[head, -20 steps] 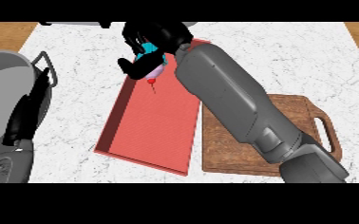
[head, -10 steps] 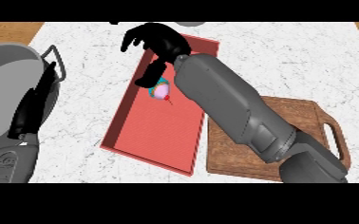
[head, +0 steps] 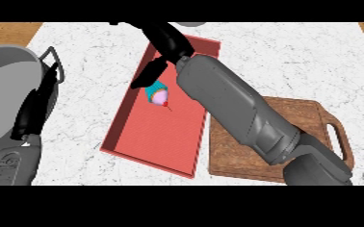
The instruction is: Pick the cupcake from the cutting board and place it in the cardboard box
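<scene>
Nearest the lower edge, the brown cutting board lies on the white worktop with nothing on its visible part, though the grey right forearm crosses it diagonally and hides some of it. Just left of the board, touching or nearly touching its edge, sits the red cardboard box, a long shallow tray running away from the viewer. The cupcake lies inside it, about midway along and toward the left wall, tipped on its side with its teal wrapper up and pink top down, so the placing looks done. Nothing else shows in the box.

Above the cupcake hangs the right hand, fingers spread and holding nothing; its thumb points down to a spot just beside the cupcake. The risk from here is in the withdrawal: a low sweep of the thumb or forearm could catch the cupcake and roll it, or nudge the box's wall and shift the light tray across the worktop. A straight lift first would avoid that.

At the left edge, beside a grey pot, the left hand shows only as a dark shape, and whether its fingers are apart cannot be told.
</scene>
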Robot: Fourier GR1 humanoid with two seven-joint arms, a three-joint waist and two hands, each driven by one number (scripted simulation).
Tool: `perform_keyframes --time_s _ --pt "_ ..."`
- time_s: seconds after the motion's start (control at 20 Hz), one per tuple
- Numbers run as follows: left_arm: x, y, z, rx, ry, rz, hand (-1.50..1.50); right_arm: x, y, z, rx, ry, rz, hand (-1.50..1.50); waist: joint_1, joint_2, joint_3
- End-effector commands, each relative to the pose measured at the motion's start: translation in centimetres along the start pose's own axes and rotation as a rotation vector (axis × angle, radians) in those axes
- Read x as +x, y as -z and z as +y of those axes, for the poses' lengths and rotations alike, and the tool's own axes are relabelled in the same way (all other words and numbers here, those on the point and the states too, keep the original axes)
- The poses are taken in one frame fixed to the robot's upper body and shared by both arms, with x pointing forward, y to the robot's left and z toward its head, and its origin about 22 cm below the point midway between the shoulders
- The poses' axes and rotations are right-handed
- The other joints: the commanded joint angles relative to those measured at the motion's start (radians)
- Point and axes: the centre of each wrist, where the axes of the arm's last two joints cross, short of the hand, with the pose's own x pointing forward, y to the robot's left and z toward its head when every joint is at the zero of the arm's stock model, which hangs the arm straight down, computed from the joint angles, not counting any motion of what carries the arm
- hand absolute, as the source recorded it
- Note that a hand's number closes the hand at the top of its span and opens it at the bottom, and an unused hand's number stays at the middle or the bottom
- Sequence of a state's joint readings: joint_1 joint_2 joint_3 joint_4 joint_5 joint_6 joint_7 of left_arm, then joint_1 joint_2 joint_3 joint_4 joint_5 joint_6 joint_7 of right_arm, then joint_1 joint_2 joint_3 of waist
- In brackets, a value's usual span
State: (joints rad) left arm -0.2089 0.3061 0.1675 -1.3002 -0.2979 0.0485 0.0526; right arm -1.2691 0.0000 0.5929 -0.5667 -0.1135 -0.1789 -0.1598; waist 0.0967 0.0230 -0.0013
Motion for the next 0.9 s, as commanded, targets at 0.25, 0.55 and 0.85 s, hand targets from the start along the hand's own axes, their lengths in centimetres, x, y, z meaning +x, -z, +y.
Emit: perform_keyframes --time_s 0.25,0.55,0.85 --pt "-1.4 -0.8 0.3 0.012 -0.004 0.014 0.0 -1.0 0.8 -3.3 -0.162 0.264 -0.042 -1.5 -0.038 -0.005 0.001" --pt "-2.1 -2.0 0.3 0.057 -0.004 0.048 0.0 -6.0 -2.3 -10.2 -0.206 0.321 -0.028 -1.5 -0.057 -0.008 0.001" --pt "-2.2 -1.5 0.4 0.025 -0.002 0.029 0.0 -9.9 -7.1 -17.5 -0.257 0.282 0.011 -1.5 -0.057 -0.002 0.001"
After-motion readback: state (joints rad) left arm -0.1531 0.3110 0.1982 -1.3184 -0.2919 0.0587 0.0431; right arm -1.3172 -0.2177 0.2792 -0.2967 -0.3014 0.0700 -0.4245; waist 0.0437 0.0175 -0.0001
